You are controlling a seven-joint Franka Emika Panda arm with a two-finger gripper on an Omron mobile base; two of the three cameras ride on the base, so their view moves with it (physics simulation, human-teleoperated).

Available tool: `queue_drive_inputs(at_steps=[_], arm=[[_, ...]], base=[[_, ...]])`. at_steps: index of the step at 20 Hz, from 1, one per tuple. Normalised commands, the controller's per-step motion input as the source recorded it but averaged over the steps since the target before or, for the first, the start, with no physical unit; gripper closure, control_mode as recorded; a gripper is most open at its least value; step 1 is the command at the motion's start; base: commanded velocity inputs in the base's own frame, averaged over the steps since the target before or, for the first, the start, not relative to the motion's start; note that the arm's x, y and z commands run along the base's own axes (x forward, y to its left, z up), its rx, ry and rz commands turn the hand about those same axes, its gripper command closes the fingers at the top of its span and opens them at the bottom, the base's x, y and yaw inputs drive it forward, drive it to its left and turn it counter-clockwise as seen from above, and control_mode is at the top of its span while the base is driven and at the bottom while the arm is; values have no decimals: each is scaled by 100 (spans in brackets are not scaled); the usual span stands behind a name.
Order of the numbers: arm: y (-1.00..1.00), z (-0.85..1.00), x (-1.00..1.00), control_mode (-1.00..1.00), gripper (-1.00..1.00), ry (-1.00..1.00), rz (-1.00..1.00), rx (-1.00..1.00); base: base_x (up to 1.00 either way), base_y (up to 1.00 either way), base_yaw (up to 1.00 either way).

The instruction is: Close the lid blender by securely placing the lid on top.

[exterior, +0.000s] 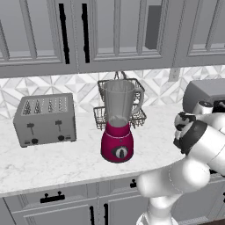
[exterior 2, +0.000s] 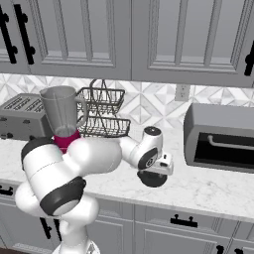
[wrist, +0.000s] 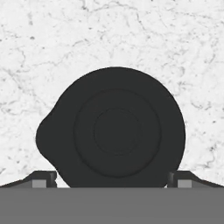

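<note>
Far to the claw's left, in the left base view, the blender (exterior: 117, 127) stands on the counter (exterior: 52, 160) with its jar mouth open and no lid on it. A toaster (exterior: 44, 119) sits further left, and a wire rack (exterior: 121, 103) stands behind the jar. The arm bends off to the right side of this view.

From the right base view, the claw (exterior 2: 155, 174) points straight down over the marble, right above the lid (exterior 2: 152, 179), which lies flat on the counter. A dark oven (exterior 2: 220, 137) stands to the claw's right, and the blender is well apart to its left, partly hidden behind the arm.

Seen from the hand view, the lid (wrist: 113, 129) sits directly below the claw, roughly centred, with its small spout nub pointing left. One fingertip (wrist: 43, 178) shows at each side of the lid, and the jaws are open, with a gap narrower than it, and hold nothing.

This looks like the pick-up step, with the grasp not yet made. Next would be to come down until the fingers reach the lid, squeeze, lift clear, carry left to the jar and seat the lid level on its mouth.
</note>
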Motion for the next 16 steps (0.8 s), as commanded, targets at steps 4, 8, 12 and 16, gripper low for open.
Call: queue_drive_inputs(at_steps=[4, 8, 12, 16], arm=[[-5, -22, 19, -100, -100, 0, 0, 0], [-7, -24, 17, -100, -100, 0, 0, 0], [-6, -29, 15, -100, -100, 0, 0, 0], [-1, -34, 15, -100, 100, 0, 0, 0]], base=[[0, 0, 0], [0, 0, 0], [0, 0, 0], [0, 0, 0]])
